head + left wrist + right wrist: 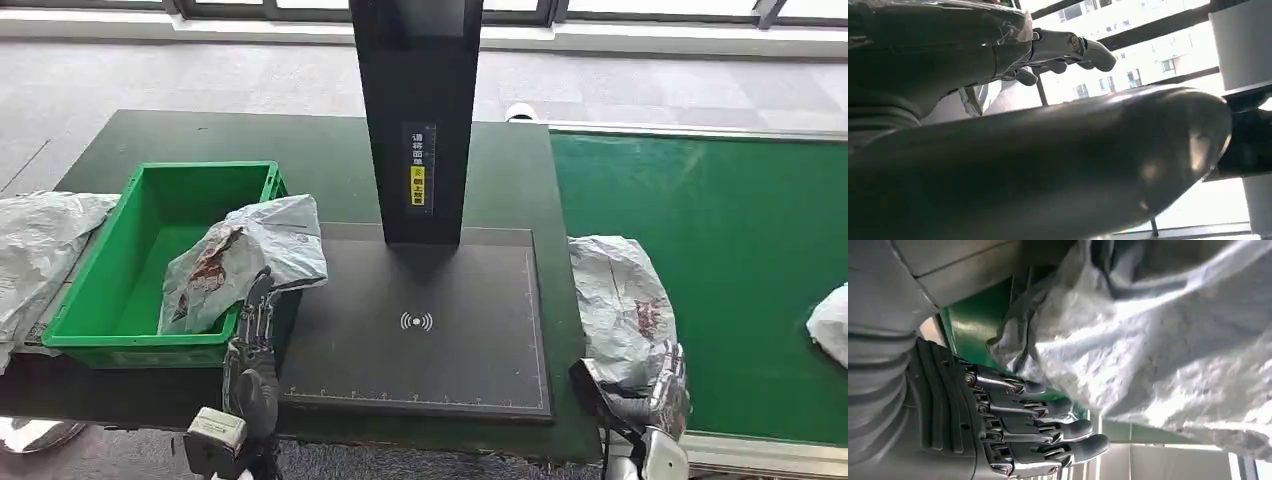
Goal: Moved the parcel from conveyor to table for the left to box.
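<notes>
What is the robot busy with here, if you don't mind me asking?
It is sorting grey plastic parcels. The left hand reaches up at the parcel draped over the rim of the green crate, fingers against its lower edge. The right hand is at the near end of a second parcel lying where the green conveyor meets the table; whether it grips is unclear. Another parcel waits further along the conveyor.

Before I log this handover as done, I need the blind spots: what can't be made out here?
- Left robot hand: head view shows it against the parcel on the green box rim; grip unclear.
- Right robot hand: its parcel hides the fingers' contact.
- Parcel on the conveyor: cut off by the edge.
- Label on the black post: too small.
</notes>
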